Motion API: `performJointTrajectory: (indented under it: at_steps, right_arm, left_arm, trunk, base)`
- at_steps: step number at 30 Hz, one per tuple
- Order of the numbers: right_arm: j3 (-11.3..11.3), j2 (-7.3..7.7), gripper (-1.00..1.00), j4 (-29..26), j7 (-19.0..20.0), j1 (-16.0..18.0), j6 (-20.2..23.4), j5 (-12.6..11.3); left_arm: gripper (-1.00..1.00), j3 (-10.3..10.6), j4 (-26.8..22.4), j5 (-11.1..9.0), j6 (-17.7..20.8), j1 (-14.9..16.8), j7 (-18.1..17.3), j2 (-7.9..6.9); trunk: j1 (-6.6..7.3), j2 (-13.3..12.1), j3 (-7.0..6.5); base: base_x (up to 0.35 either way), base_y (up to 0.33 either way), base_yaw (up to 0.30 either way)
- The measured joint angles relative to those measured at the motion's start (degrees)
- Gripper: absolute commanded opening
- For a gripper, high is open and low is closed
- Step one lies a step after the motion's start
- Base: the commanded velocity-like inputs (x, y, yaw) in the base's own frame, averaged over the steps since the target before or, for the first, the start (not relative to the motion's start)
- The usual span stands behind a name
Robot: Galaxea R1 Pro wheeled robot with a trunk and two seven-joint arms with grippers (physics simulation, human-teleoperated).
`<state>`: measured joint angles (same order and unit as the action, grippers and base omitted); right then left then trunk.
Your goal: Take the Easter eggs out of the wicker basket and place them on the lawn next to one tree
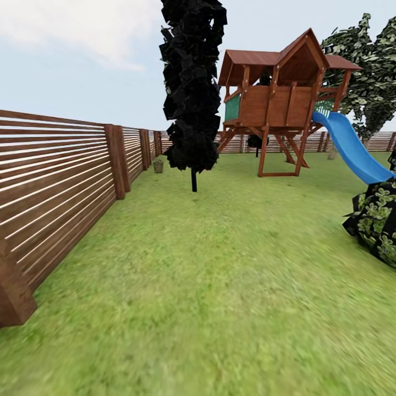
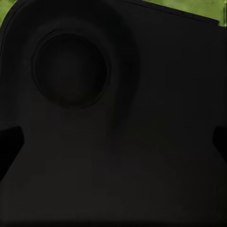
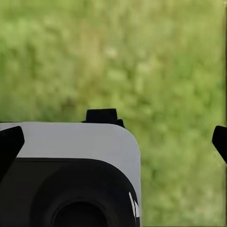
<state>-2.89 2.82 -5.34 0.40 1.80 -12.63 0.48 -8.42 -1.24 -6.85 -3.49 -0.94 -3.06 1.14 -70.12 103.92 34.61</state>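
Head view, ground: wide flat lawn of mottled green grass (image 1: 220,286) fills the foreground and runs back to the far fence.
Head view, boundary: dark brown fence of horizontal wooden slats (image 1: 55,187) lines the left side and continues along the back of the garden.
Head view, centre: all-black columnar tree (image 1: 192,88) stands on a thin dark stem, well apart from the fence.
Head view, play frame: reddish-brown wooden playhouse on stilts (image 1: 278,99) with a bright blue plastic slide (image 1: 352,146) descending to the right.
Head view, candidate tree: jagged dark green crown mottled with pale spots (image 1: 368,77) rises behind the slide at the right; its trunk is mostly hidden.
Head view, right edge: dark leafy bush with pale green leaves (image 1: 379,220) sits low on the grass.
Head view, far fence corner: small greyish object (image 1: 158,165), too small to identify.
Left wrist view: a dark, smooth robot body panel with a round recess (image 2: 71,71) sits close to the lens; a sliver of grass lies beyond it. Left hand opening: cannot tell.
Right wrist view: blurred grass beyond a white-and-black robot casing (image 3: 71,142). Two dark fingertips (image 3: 9,144) stand at opposite edges, so the right hand (image 3: 113,142) is spread wide, holding nothing.
Task things: the eggs and wicker basket cannot be placed from these pictures.
Progress, as judged: the robot appears to be in transit; finding the basket, lifting the eggs and setting them by one tree remain.
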Motion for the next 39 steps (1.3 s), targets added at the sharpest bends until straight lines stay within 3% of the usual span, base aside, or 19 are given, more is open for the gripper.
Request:
performJointTrajectory:
  at_steps: [39]
  right_arm:
    - [0.0,0.00,1.00,0.0,0.0,0.0,0.0,0.0]
  left_arm:
    - [1.00,0.0,0.0,0.0,0.0,0.0,0.1,0.00]
  trunk:
    - [0.00,0.0,0.00]
  base:
    - [0.327,-0.109,0.000]
